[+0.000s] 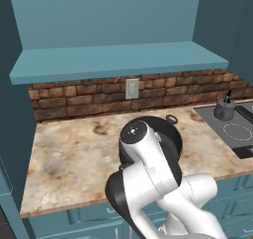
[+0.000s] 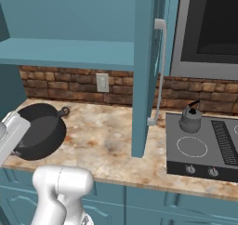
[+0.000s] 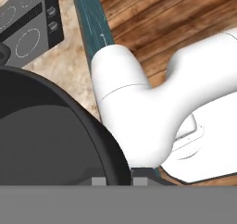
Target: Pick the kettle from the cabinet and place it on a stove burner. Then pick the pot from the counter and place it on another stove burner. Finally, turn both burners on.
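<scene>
Dark pot [image 2: 39, 131] held above marbled counter [image 2: 107, 140], kettle [image 2: 190, 118] on cooktop [image 2: 204, 147]

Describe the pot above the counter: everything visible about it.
The pot is wide, low, round and dark grey, matte like metal, with a small loop handle on its far rim toward the brick wall. It is held tilted and looks empty above the marbled counter, left of the open cabinet door and well away from the stove. The robot's arm hides its near side; in the hand view the rim fills the lower left, its edge between the pincer's fingers.

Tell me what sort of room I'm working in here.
A rendered home kitchen, by the look: a cooktop with a kettle on it, a marbled counter, and teal cabinets over a brick backsplash.
</scene>
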